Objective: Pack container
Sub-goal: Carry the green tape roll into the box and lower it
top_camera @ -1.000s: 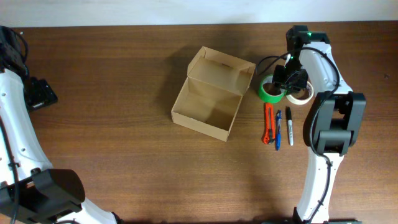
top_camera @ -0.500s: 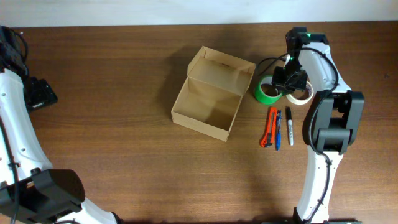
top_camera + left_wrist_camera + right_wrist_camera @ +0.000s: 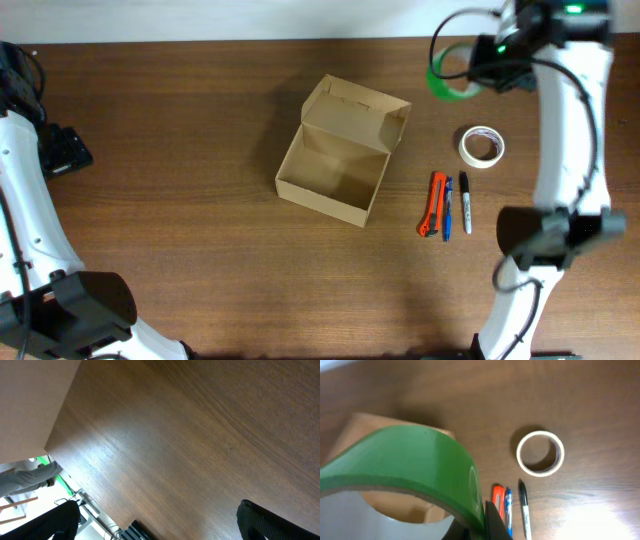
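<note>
The container (image 3: 342, 152) is a tan cardboard box, open, its flap lid standing at the far side; it also shows in the right wrist view (image 3: 367, 460). My right gripper (image 3: 478, 70) is shut on a green tape roll (image 3: 450, 78) and holds it high above the table, right of and beyond the box. The roll covers the left part of the right wrist view (image 3: 410, 467). My left gripper (image 3: 160, 525) is open and empty over bare table at the far left; its fingertips show at the wrist view's lower corners.
A white tape roll (image 3: 481, 146) lies on the table right of the box. An orange box cutter (image 3: 432, 203), a blue pen (image 3: 447, 208) and a black marker (image 3: 465, 202) lie side by side below it.
My right gripper has lifted the green tape roll off the table, up and toward the back. The box cutter shifted slightly earlier. The left arm has not moved.
</note>
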You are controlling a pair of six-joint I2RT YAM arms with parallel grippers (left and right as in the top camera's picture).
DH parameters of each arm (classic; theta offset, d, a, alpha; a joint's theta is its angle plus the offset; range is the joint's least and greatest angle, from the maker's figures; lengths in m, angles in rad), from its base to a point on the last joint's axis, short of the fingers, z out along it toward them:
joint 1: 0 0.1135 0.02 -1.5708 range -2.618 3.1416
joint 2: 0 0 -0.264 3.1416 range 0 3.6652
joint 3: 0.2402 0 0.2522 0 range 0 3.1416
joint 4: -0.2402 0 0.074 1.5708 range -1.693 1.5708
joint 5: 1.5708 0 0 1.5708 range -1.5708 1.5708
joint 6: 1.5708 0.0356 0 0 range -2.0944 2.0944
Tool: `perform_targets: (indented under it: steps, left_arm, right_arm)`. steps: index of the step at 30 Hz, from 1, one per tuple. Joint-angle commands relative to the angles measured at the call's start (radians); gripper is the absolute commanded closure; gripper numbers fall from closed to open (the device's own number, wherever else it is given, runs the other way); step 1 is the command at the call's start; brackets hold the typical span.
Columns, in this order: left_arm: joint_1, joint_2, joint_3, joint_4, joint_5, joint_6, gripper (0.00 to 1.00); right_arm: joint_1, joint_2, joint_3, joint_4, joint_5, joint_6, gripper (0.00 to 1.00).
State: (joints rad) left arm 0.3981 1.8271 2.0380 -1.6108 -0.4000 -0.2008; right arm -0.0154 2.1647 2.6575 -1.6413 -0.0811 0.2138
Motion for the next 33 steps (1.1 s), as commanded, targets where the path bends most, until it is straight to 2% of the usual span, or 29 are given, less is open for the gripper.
perform_targets:
  steps: [1, 9, 15, 20, 26, 33]
  left_arm:
    - [0.005, 0.011, -0.003, 0.002, 0.001, 0.012, 0.0]
    - [0.005, 0.011, -0.003, 0.002, 0.001, 0.012, 0.0]
    - [0.005, 0.011, -0.003, 0.002, 0.001, 0.012, 0.0]
    - [0.005, 0.011, -0.003, 0.002, 0.001, 0.012, 0.0]
    - [0.005, 0.011, -0.003, 0.002, 0.001, 0.012, 0.0]
    - [0.005, 0.011, -0.003, 0.002, 0.001, 0.012, 0.0]
  right_arm:
    - [0.078, -0.09, 0.103, -0.058, -0.022, -0.063, 0.96]
    - [0.319, -0.161, 0.088, -0.058, 0.037, -0.087, 0.96]
    - [0.474, -0.161, -0.088, -0.057, 0.112, -0.095, 0.96]
    - [0.524, -0.159, -0.288, -0.005, 0.161, -0.106, 0.96]
    - [0.532, -0.154, -0.486, 0.147, 0.164, -0.106, 0.96]
    - [0.533, -0.093, -0.532, 0.268, 0.101, -0.106, 0.96]
